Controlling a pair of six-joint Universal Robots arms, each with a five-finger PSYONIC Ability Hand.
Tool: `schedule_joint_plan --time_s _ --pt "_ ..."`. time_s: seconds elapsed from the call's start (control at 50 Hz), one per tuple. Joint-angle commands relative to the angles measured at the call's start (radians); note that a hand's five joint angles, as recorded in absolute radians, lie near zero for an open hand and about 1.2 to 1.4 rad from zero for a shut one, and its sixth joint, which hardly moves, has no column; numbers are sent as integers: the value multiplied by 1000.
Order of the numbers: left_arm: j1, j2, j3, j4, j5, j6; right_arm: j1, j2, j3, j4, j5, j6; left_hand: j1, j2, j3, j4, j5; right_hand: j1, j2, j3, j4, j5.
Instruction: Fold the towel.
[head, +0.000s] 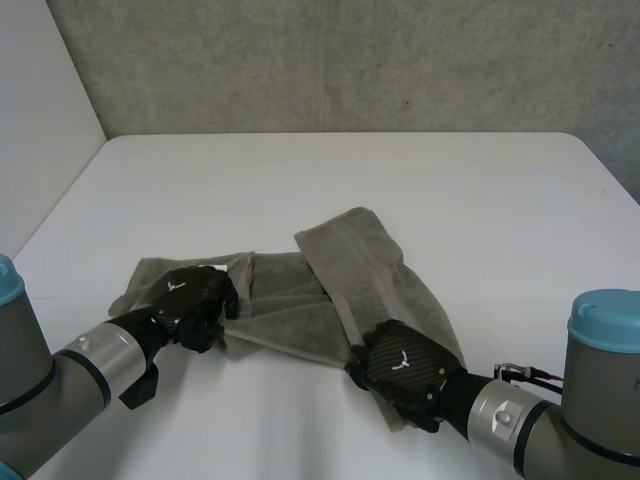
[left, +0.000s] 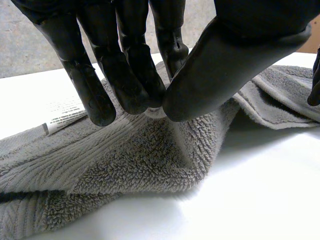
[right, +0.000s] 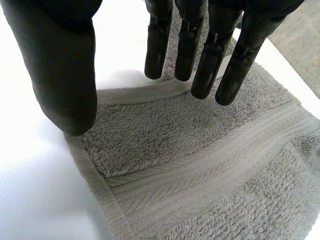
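Grey terry towel (head: 330, 300) lies rumpled on the white table (head: 400, 180), in the near half between the two arms. One end is turned over on itself, forming a flap (head: 350, 240) that points toward the far side.

Edges and room: the far half of the table is bare up to its back edge, and bare surface runs along both sides of the towel. A narrow strip of bare table lies in front of the towel, toward the arms. A concrete wall (head: 350, 60) stands behind the table.

Left hand (head: 195, 298): it sits on the towel's left end. Its fingers (left: 132, 85) and thumb (left: 225, 65) are closed together on a raised ridge of the cloth, pinching it up off the table.

Right hand (head: 400, 362): it is placed over the towel's near right corner. Its fingers (right: 210, 65) are straight and set apart from the thumb (right: 65, 85), and they hold nothing. The fingertips stand at the cloth just inside the hemmed edge; whether they touch it cannot be told.

Differences between views: the left wrist view shows the pinch itself and a white printed label (left: 62, 117) on the towel beside the fingertips, where the head view shows the back of the hand. The right wrist view shows the woven border band (right: 200, 170) and the square corner under the thumb, which the head view hides beneath the hand.
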Motion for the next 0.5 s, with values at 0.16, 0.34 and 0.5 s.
schedule_joint_plan --time_s 0.16,0.34,0.5 --pt "-2 0 0 -2 0 0 -1 4 3 1 -2 -3 99 65 59 37 73 -35 -51 -41 -47 -8" --pt "-2 0 0 -2 0 0 1 16 5 -2 1 -24 99 65 59 37 73 -33 -48 -38 -44 -5" --pt "-3 0 -2 -2 0 0 1 48 0 -6 4 -67 99 65 59 37 73 -15 -30 -21 -27 12"
